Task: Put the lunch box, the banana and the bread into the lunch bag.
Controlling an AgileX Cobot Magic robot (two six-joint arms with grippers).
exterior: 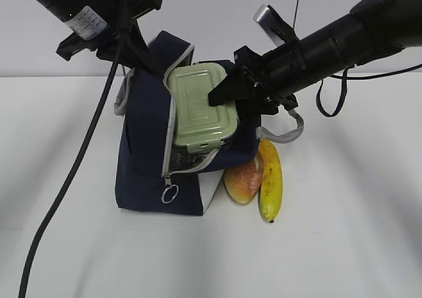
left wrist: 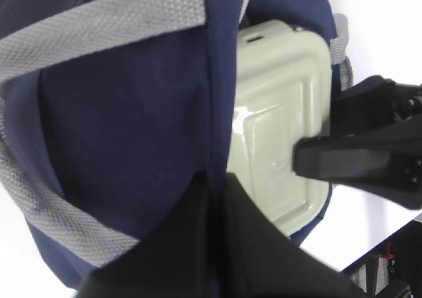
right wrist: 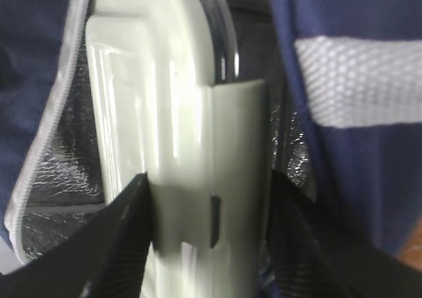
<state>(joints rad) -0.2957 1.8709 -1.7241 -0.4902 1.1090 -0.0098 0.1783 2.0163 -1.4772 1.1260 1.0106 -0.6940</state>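
The navy lunch bag lies tipped with its mouth facing up and right, showing its silver lining. The sage-green lunch box stands halfway inside that mouth. My right gripper is shut on the box's end, one finger on the lid and one on the base. My left gripper is shut on the bag's navy fabric at the top, holding the mouth open. The bread and the banana lie on the table beside the bag's right side.
The white table spreads all round the bag. A grey bag handle hangs under my right arm, above the banana. The zipper ring pull dangles at the bag's front. A black cable runs down at the left.
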